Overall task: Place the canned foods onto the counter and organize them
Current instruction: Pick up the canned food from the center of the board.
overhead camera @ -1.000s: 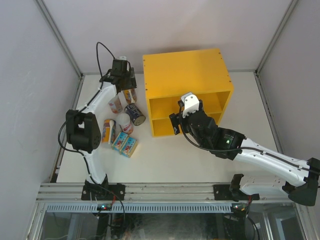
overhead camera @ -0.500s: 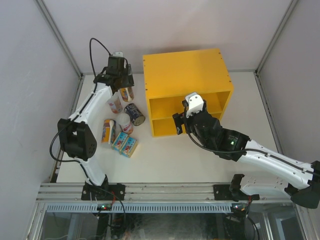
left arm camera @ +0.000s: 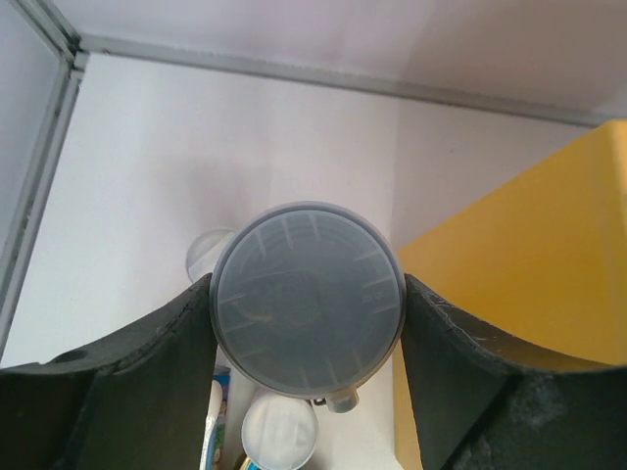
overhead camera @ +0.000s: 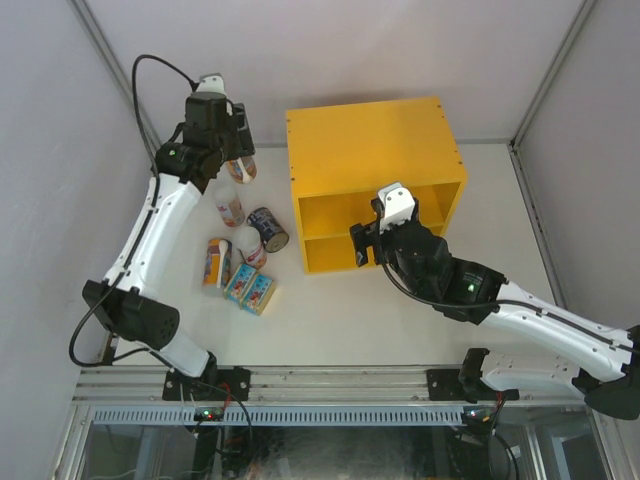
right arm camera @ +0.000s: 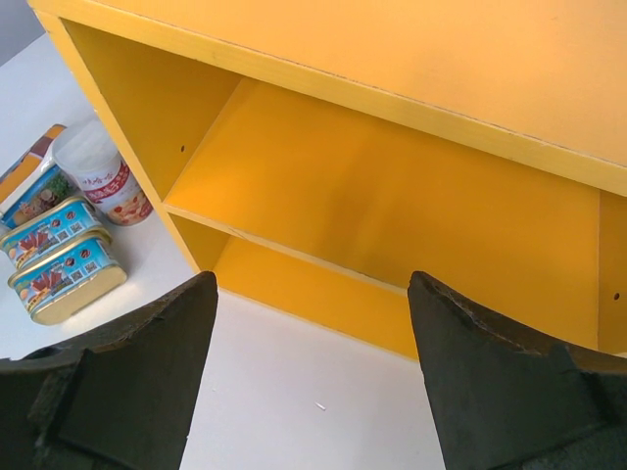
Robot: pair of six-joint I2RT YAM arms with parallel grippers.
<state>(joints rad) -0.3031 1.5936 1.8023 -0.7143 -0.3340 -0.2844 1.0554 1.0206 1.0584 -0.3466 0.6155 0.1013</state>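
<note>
- Top external: left gripper (overhead camera: pixel 238 158) is clamped on a tall white-pink tube (overhead camera: pixel 243 170), held over the back-left of the white table (overhead camera: pixel 400 320), just beside the left wall of the yellow counter (overhead camera: pixel 370 140).
- Other cans are grouped left of the counter: upright white-pink tube (overhead camera: pixel 230 208), steel can (overhead camera: pixel 269 228), second white-pink tube (overhead camera: pixel 248 246), lying orange-blue tube (overhead camera: pixel 215 262), two flat tins (overhead camera: pixel 250 288) side by side.
- Right gripper (overhead camera: pixel 362 245) is at the middle of the counter's open front, with tabletop between it and the tins.
- Left wrist: round ribbed greyish lid (left arm camera: pixel 307 299) is pinched between black fingers (left arm camera: pixel 147 362). The flat counter wall is close on the right.
- Right wrist: fingers (right arm camera: pixel 127 382) are spread with nothing between them. They face matte yellow panels and the thin inner shelf (right arm camera: pixel 294 253). The tins are rectangular with rounded corners and lie at the left edge.
</note>
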